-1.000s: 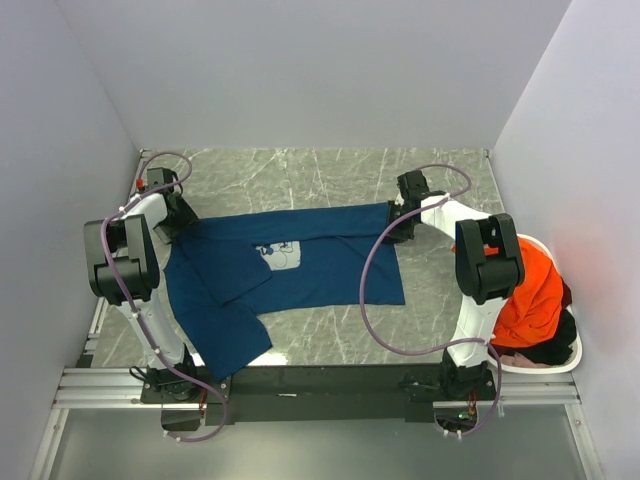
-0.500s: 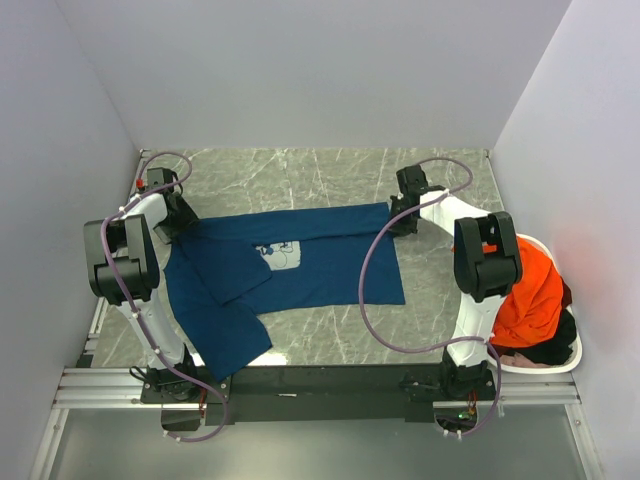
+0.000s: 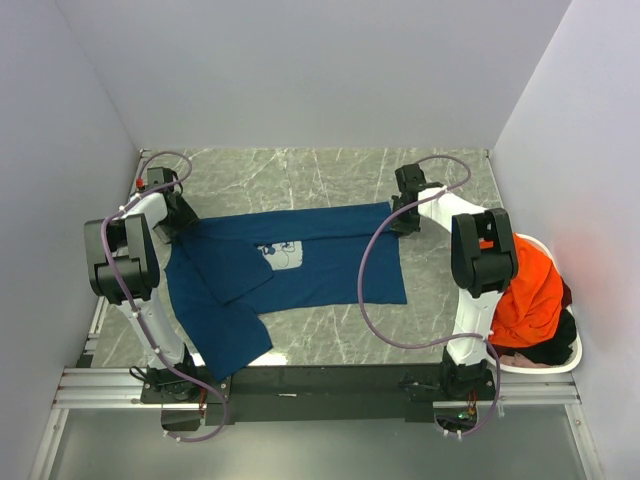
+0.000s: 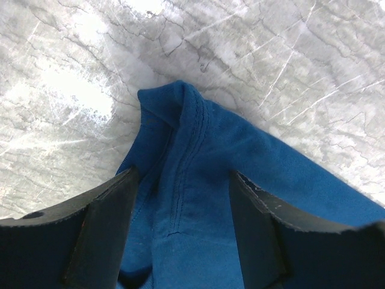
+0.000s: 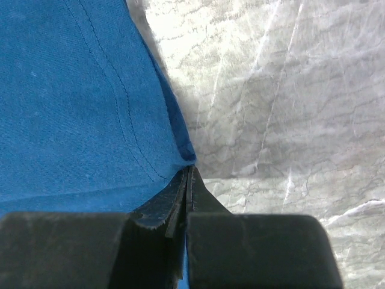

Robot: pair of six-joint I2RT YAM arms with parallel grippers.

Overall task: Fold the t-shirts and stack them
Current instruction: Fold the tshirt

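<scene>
A shirt (image 3: pixel 320 280) corner is being clamped by the right gripper (image 5: pixel 187 171); the left gripper (image 4: pixel 183 180), apart astride cloth, needs closing before lifting.

right hand (image 5: pixel 187 173): closed from partly open a second ago; its tips are now pressed together on the hem corner of the navy t-shirt (image 5: pixel 72 102).
right arm (image 3: pixel 478 252): shifted slightly toward the far edge of the counter (image 3: pixel 300 175).
cable loop (image 3: pixel 365 290): carried a little with it.
</scene>
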